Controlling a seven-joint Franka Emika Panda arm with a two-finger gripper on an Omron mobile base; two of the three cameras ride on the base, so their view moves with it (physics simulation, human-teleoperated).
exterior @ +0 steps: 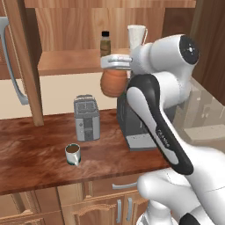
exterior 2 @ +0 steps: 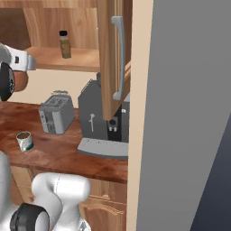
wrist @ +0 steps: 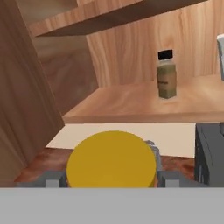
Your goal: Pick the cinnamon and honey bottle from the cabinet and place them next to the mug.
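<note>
Already the gripper (exterior: 115, 65) is clamped on the honey bottle (exterior: 113, 83) just under its yellow lid, holding it in the air below the cabinet (exterior: 70, 61) shelf. Squat, rigid and probably smooth and weighty, it could slip, so gripping at the neck suits it.

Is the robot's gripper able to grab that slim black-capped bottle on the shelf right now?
Probably not yet: the gripper is shut on the honey bottle. The cinnamon stands upright and unobstructed in the open cabinet.

A kitchen: toaster (exterior: 86, 117), coffee machine (exterior 2: 103, 124), wooden counter (exterior: 35, 154).
</note>
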